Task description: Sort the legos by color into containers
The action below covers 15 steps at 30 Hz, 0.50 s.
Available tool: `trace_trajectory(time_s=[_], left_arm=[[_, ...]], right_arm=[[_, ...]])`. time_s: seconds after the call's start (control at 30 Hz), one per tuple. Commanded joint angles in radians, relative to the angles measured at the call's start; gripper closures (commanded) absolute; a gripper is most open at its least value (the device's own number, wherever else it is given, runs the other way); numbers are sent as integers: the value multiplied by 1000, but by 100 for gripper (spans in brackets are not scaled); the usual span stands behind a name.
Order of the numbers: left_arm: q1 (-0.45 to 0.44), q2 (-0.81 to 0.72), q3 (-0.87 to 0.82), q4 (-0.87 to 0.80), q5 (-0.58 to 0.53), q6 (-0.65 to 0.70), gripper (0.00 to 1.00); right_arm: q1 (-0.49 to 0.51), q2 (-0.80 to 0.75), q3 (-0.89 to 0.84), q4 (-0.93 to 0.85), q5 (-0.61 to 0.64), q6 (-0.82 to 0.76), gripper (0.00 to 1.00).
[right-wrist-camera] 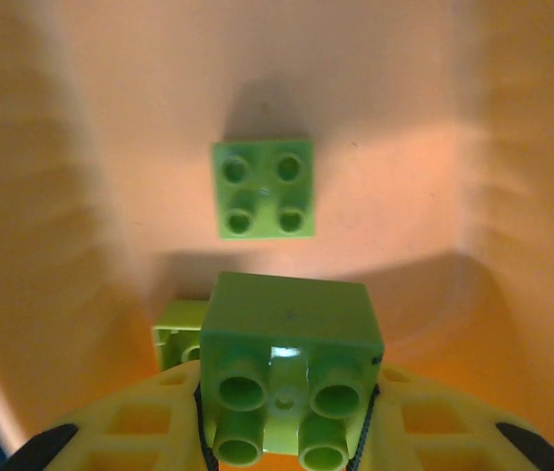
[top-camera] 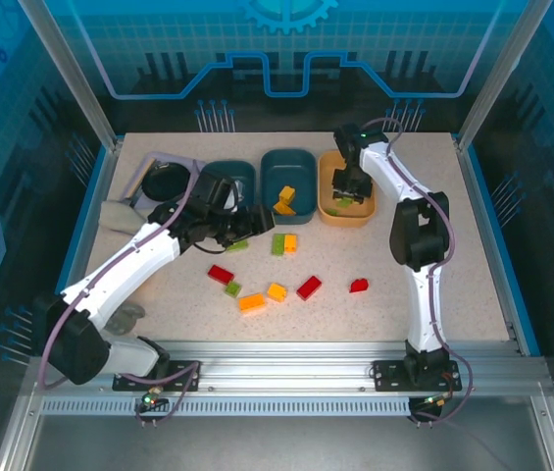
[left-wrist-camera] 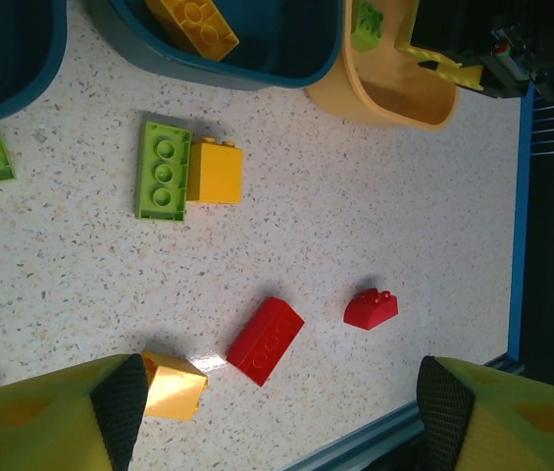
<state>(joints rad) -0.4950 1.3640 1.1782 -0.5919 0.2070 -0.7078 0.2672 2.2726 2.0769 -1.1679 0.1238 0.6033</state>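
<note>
My right gripper (right-wrist-camera: 286,432) is shut on a green lego (right-wrist-camera: 291,339) and holds it inside the orange container (right-wrist-camera: 100,147). Below it, one green brick (right-wrist-camera: 263,186) lies studs up on the floor and another (right-wrist-camera: 176,332) lies beside the held one. From above, this gripper (top-camera: 347,184) hangs over the orange container (top-camera: 367,214). My left gripper (left-wrist-camera: 281,417) is open and holds nothing, high above a long red brick (left-wrist-camera: 265,340), a small red brick (left-wrist-camera: 371,308) and a yellow brick (left-wrist-camera: 174,385). Seen from the top, the left gripper (top-camera: 223,224) is in front of the left teal container (top-camera: 247,172).
The middle teal container (top-camera: 306,162) holds yellow bricks (top-camera: 285,199). Loose on the table are a green brick (top-camera: 277,243) touching an orange one (top-camera: 290,242), a green brick (top-camera: 236,245), and a front row of red (top-camera: 220,274), orange (top-camera: 252,302) and red (top-camera: 359,286). A black bowl (top-camera: 166,183) sits back left.
</note>
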Motion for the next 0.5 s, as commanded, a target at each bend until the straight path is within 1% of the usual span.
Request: trace_trajectory(time_s=[0.0,0.07,0.2,0.47], left_arm=[[-11,21,35,6,2,4,24],[-11,27,34,3,4,5,24],[-10,30,25,-8,-4,8,24],[-10,22,26,-66,-50,0,24]], right_arm=[[-23,13,-1,-51,4,56,67],[-23,22,-6,-47,-6,62,66],[-24,48,5,-39,-21,66,58],[-23,50,7,-50,-22,88,49]])
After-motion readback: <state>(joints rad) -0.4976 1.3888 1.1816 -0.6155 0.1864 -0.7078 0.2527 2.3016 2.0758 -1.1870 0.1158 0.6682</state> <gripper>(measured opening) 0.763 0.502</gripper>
